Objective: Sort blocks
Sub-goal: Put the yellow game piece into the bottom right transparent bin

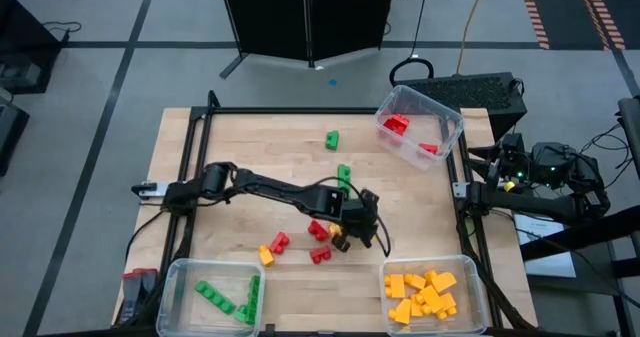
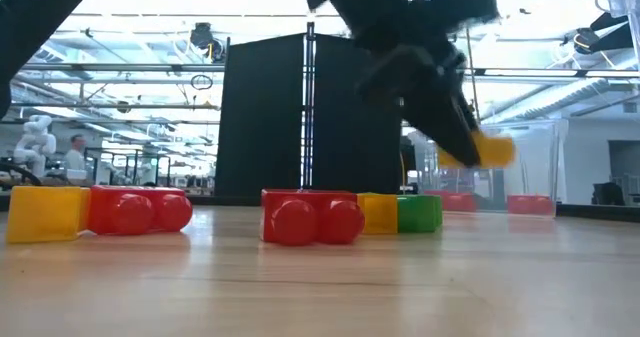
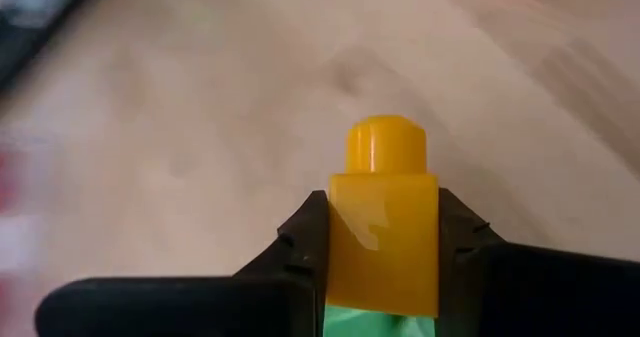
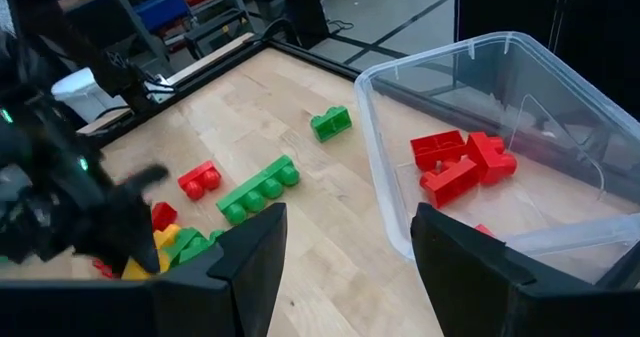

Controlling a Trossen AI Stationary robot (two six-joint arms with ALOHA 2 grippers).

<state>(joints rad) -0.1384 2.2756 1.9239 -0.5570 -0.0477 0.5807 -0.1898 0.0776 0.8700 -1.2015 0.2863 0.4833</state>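
Yellow-orange block (image 3: 384, 217) is sitting pinched between the two dark fingers (image 3: 290, 252) in the left wrist view, its single stud pointing away over the wooden table (image 3: 200, 107); no writing is showing on it.

High view: the left gripper (image 1: 362, 225) is reaching over the table's middle, above scattered red blocks (image 1: 318, 229) and green blocks (image 1: 343, 175); the right gripper (image 1: 478, 167) is waiting at the right edge.

Low view: the held block is hanging clear of the tabletop.

Right wrist view: its own fingers are standing well apart, holding nothing, near the clear bin (image 4: 470, 67) of red pieces.
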